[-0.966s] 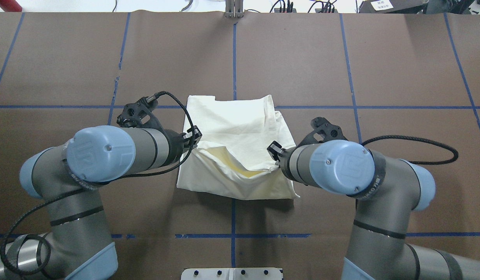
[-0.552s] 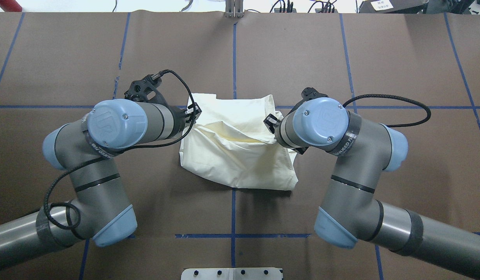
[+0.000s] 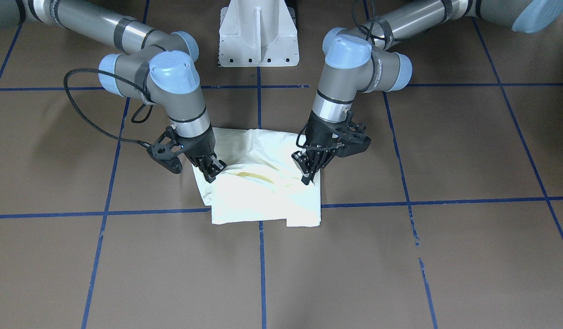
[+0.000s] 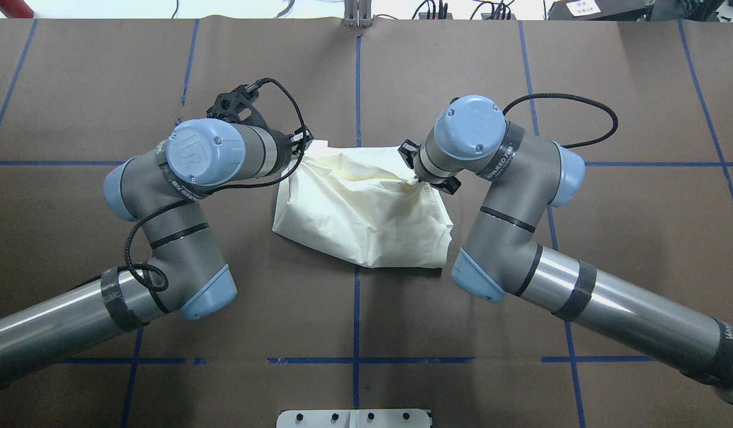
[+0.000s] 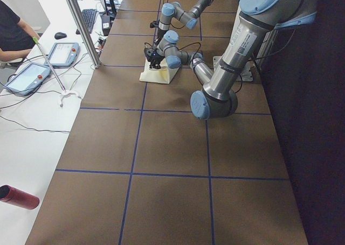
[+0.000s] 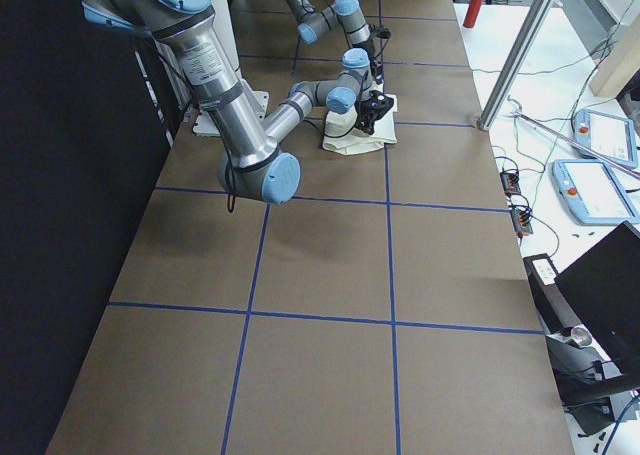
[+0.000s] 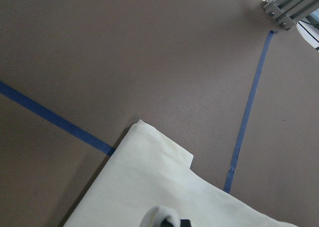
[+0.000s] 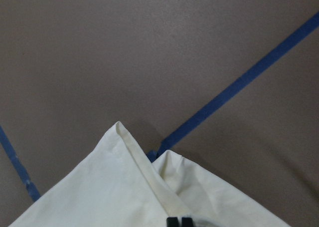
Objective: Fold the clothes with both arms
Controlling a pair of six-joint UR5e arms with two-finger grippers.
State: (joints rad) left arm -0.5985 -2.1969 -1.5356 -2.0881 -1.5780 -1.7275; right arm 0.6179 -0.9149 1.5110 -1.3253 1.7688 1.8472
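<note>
The cream-white shirt (image 4: 366,220) lies in a folded bundle at the table's middle; its print is hidden. It also shows in the front view (image 3: 263,201). My left gripper (image 4: 299,148) is shut on the shirt's lifted edge at its left side, over the far left corner; in the front view it (image 3: 307,176) is on the right. My right gripper (image 4: 415,172) is shut on the same lifted edge at the right side; in the front view it (image 3: 213,172) is on the left. The edge hangs slack between them. The wrist views show the flat lower layer (image 7: 149,182) (image 8: 99,187) beneath.
Blue tape lines (image 4: 357,83) cross the brown table. The white pedestal (image 3: 258,32) stands at the robot's side. A metal post (image 4: 357,15) rises at the far edge. Tablets are beyond it. A red cylinder (image 5: 19,196) lies off the table.
Both grippers have moved away from the robot toward the far edge, carrying the shirt's lifted edge over the lower layer. The visible flat far part has shrunk.
</note>
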